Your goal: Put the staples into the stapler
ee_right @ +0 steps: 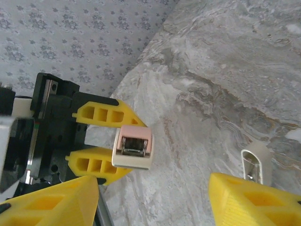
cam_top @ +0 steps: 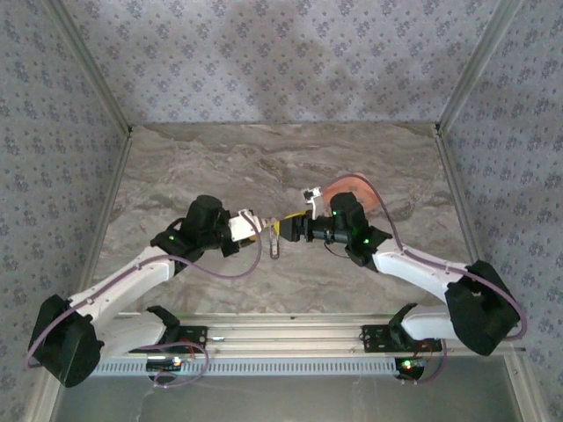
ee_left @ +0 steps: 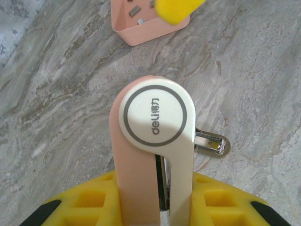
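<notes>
The pink and cream stapler (ee_left: 153, 136) stands end-on between the yellow fingers of my left gripper (ee_left: 157, 190), which is shut on its body. A shiny metal piece lies on the table beyond its right side. In the right wrist view the stapler's open end (ee_right: 134, 148) faces me, clamped between the left gripper's fingers (ee_right: 101, 114). My right gripper (ee_right: 155, 202) is open just in front of it, with nothing between its fingers. Several small grey staples (ee_left: 135, 10) lie in the pink tray (ee_left: 141, 30). From above, both grippers meet at the stapler (cam_top: 274, 244).
The pink tray (cam_top: 356, 189) sits on the marble tabletop (cam_top: 220, 167) behind the right arm. A yellow fingertip of the right gripper (ee_left: 178, 9) hangs in front of the tray. Patterned walls close in the table on three sides.
</notes>
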`<state>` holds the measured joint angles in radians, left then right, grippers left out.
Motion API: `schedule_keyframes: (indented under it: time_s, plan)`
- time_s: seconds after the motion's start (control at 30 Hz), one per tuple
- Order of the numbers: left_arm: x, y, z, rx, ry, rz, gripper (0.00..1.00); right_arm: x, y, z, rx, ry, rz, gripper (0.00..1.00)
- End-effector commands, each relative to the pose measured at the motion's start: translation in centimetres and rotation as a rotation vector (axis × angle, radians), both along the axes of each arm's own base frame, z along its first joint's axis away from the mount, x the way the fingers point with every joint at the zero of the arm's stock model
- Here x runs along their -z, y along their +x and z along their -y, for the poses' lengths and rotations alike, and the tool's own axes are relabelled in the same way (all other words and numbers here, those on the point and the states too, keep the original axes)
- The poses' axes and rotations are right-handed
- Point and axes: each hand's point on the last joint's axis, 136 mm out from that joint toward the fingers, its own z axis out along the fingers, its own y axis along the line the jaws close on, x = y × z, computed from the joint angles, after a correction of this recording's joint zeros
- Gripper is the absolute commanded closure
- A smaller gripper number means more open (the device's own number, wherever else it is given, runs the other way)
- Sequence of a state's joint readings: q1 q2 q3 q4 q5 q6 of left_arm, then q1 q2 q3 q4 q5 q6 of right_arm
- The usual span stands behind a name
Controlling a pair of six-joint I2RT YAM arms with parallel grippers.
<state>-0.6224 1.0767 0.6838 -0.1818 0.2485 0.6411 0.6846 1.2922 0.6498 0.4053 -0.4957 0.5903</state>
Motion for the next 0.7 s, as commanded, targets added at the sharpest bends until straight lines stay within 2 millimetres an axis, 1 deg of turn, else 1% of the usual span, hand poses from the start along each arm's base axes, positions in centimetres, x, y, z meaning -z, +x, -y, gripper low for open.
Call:
schedule_keyframes:
  time_s: [0.0,0.2,0.5,0.57,0.6,0.67]
  plan:
    - [-1.3,0.3,0.8,0.056,-0.021,0.080,0.85,-1.8,-0.3,-1.6,-0.058,0.099,-0.008,0.36]
    - [-1.3,-0.1,1.2,0.075,-0.042,0.071,0.85,-1.8,-0.4,-3.1,-0.107,0.126,-0.023,0.36]
    - [-1.1,-0.5,2.0,0.105,-0.052,0.054,0.84,-1.1,-0.6,-3.6,-0.111,0.102,-0.032,0.39]
    - [-1.2,-0.7,2.1,0.114,-0.057,0.054,0.84,-1.2,-0.5,-3.7,-0.112,0.102,-0.030,0.43]
    - [-1.2,-0.7,2.2,0.117,-0.060,0.053,0.84,-1.1,-0.5,-3.8,-0.113,0.101,-0.032,0.47]
    - [-1.2,-0.8,2.1,0.118,-0.061,0.053,0.83,-1.2,-0.5,-3.8,-0.112,0.099,-0.031,0.58]
